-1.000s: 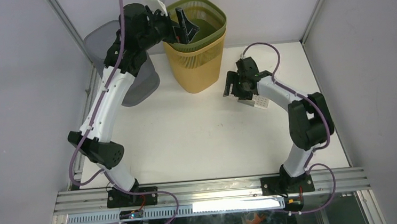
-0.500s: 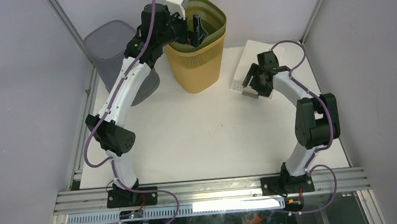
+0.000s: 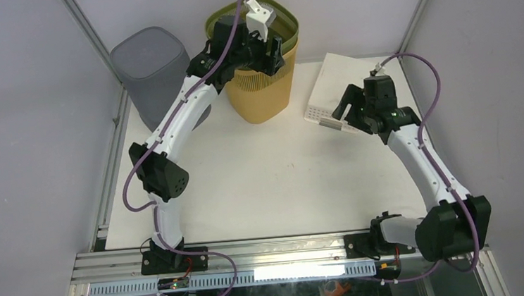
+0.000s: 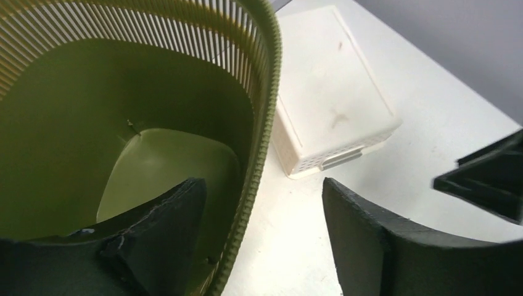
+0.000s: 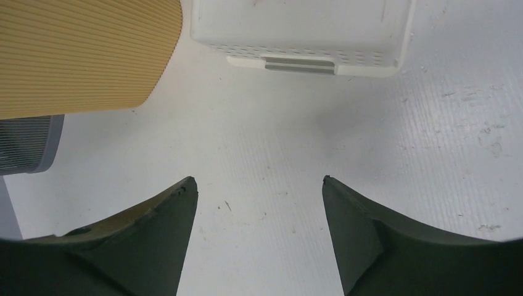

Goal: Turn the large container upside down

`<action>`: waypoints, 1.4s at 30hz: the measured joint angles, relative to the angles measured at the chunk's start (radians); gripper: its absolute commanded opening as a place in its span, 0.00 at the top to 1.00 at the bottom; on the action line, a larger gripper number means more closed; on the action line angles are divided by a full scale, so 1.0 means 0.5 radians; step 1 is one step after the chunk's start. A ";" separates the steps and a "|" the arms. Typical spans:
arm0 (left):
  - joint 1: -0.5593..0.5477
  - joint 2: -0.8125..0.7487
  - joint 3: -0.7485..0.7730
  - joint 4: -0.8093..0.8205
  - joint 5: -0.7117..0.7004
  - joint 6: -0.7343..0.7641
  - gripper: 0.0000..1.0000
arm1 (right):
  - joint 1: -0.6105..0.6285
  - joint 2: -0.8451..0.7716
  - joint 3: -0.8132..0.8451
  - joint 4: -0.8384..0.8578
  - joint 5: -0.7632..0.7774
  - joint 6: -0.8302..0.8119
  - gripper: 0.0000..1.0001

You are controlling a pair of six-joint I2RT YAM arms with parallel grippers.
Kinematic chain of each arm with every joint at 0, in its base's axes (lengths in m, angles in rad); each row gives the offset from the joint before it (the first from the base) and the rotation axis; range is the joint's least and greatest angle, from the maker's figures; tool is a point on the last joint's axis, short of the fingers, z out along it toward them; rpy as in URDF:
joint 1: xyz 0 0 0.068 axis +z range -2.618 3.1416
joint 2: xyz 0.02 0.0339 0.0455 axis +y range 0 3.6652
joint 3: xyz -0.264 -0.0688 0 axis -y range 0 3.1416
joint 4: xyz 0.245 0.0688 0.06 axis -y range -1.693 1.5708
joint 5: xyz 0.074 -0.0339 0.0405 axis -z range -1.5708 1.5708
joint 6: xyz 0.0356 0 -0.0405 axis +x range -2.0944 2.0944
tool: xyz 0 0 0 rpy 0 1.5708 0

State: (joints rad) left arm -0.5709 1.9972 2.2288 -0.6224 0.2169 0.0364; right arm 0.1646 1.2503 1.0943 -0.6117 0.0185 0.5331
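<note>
The large container is a tall yellow slatted basket (image 3: 262, 95) with a green rim and green inside. It stands upright, mouth up, at the back middle of the table. My left gripper (image 3: 269, 52) is open over its right rim. In the left wrist view (image 4: 262, 191) one finger (image 4: 160, 234) is inside the basket (image 4: 154, 111) and the other (image 4: 376, 240) is outside; neither visibly touches the rim. My right gripper (image 3: 344, 110) is open and empty above the table to the basket's right. The right wrist view (image 5: 259, 182) shows the basket's wall (image 5: 80, 55) at the upper left.
A white perforated box (image 3: 335, 82) lies bottom up at the back right, close to my right gripper; it also shows in the left wrist view (image 4: 333, 117) and the right wrist view (image 5: 302, 31). A grey bin (image 3: 151, 72) stands bottom up at the back left.
My left gripper has moved right across the basket's mouth to its right rim. My right arm has swung right and away from the basket, uncovering the white box.
</note>
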 measured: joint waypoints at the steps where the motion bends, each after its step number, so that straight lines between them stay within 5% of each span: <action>1: -0.009 0.018 0.004 -0.012 -0.012 0.011 0.41 | -0.004 -0.046 -0.007 -0.025 -0.001 -0.005 0.22; 11: -0.045 0.066 0.127 -0.044 -0.064 0.024 1.00 | 0.017 -0.042 -0.012 -0.012 -0.157 0.022 0.25; 22: -0.114 0.066 0.150 -0.072 -0.214 0.056 1.00 | 0.421 0.748 0.336 0.117 0.013 0.356 0.26; 31: -0.155 -0.010 0.073 -0.109 -0.279 0.065 1.00 | 0.147 1.283 0.641 0.043 0.299 0.576 0.30; 37: -0.174 -0.068 0.043 -0.168 -0.282 0.064 1.00 | -0.109 1.231 0.595 -0.217 0.617 0.878 0.31; 42: -0.179 -0.099 0.043 -0.195 -0.281 0.054 1.00 | -0.095 0.758 0.208 -0.314 0.795 1.081 0.35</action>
State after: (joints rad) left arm -0.6605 1.9476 2.2501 -0.7197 0.0765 0.0635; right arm 0.1173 1.6291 1.1980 -0.7689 0.4160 1.0737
